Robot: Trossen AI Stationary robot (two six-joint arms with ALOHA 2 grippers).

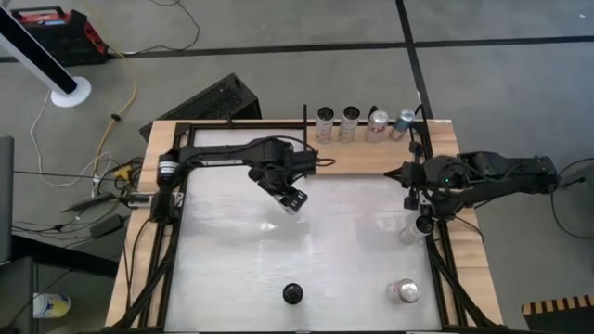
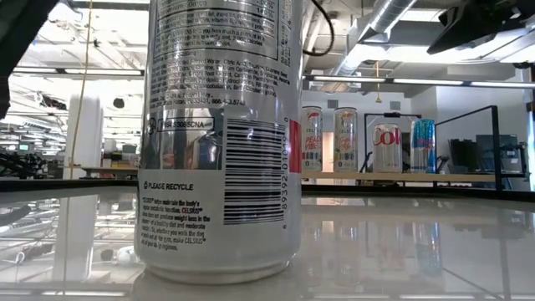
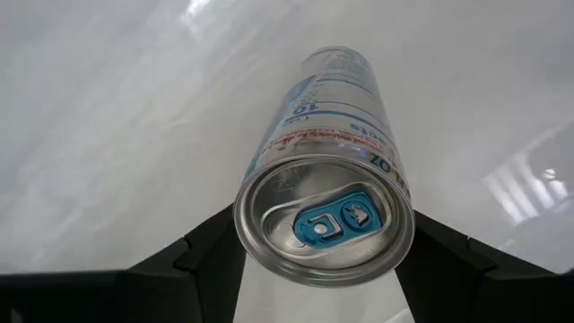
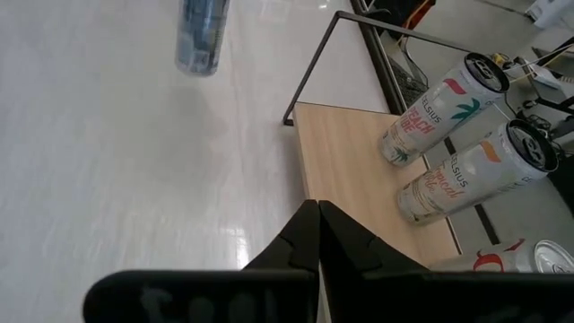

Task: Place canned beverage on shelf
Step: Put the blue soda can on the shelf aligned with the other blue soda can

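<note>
Fingers (image 3: 206, 256) of the left hand (image 1: 290, 197) are clamped on either side of a silver can (image 3: 327, 197), just below its rim; the blue pull tab faces the wrist camera. This hand hangs over the middle of the white desk (image 1: 232, 269), a little short of the shelf (image 1: 357, 158), and the held can is clear of the surface. The shelf, a light-wood plank edged by black rods, lies along the far side of the desk and carries four upright cans (image 1: 364, 124) in a row near its right end. The right hand (image 1: 408, 176) is clenched on nothing, its fingers (image 4: 314, 238) pressed together at the shelf's right end, near those cans. Another silver can (image 1: 406, 291) stands upright near the desk's front right corner, with a black-topped Celsius can to its left.
</note>
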